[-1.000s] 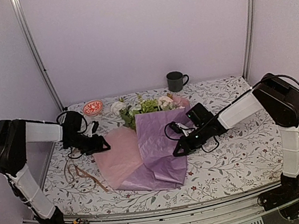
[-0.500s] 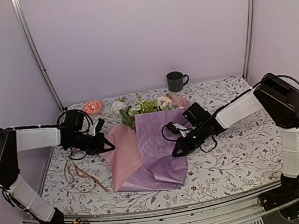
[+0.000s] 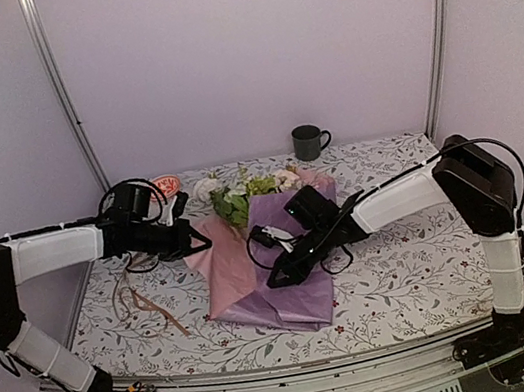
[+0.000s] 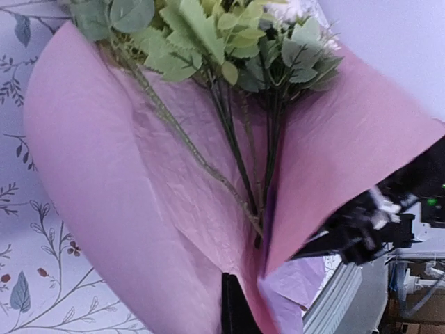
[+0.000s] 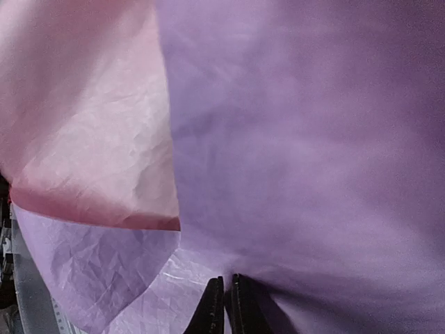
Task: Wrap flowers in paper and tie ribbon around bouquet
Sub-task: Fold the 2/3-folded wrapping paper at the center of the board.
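two grips: left hand [image 3: 198,241] and right hand [image 3: 273,280] pinch the paper [image 3: 286,247] around the flowers [image 3: 242,195].

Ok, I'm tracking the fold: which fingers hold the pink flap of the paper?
The left gripper: its fingers pinch the pink flap of the paper beside the flowers. The right gripper is shut on the lilac flap.

The paper [image 3: 301,301] lies mid-scene on the flower-printed worktop [image 3: 406,262], its left flap raised and pinkish, its right flap folded over in lilac. The flowers [image 3: 246,191] poke out at its far end. The left jaws meet the raised flap's edge, and the right jaws sit low on the lilac fold. The ribbon [image 3: 139,304] curls at near left. A dark mug [image 3: 308,142] stands far back.
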### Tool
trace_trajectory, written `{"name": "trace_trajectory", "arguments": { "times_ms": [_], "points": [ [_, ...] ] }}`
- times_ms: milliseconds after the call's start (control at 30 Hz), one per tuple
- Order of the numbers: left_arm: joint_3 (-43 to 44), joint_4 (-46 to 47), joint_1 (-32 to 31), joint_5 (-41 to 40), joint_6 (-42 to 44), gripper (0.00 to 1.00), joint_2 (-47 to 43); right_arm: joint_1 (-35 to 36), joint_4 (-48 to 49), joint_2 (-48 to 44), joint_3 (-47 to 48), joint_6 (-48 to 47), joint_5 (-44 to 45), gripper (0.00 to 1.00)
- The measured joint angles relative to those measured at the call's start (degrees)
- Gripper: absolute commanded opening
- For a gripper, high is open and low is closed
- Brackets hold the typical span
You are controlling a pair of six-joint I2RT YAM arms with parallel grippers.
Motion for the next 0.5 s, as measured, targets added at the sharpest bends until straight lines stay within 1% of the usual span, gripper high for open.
{"name": "trace_trajectory", "arguments": {
  "times_ms": [67,133,300,400,500],
  "points": [
    [0.3,0.0,-0.7,-0.1,-0.7,0.00,-2.1,-1.1,-0.5,3.5,0.7,1.3,-1.4,0.04],
    [1.5,0.4,-1.9,-0.2,-1.5,0.00,-3.3,-2.0,-0.5,5.5,1.4,2.1,-4.6,0.04],
    [4.5,2.9,-6.1,0.2,-3.2,0.00,-3.1,-3.5,0.9,5.7,0.7,4.6,-7.6,0.04],
    [7.9,5.2,-8.5,1.6,-4.1,0.00,0.1,-3.9,1.8,5.7,0.0,5.6,-8.9,0.04],
    [15.2,7.0,-10.8,2.8,-4.5,0.00,7.2,-4.0,3.5,5.7,-1.0,6.5,-9.9,0.04]
  ]
}}
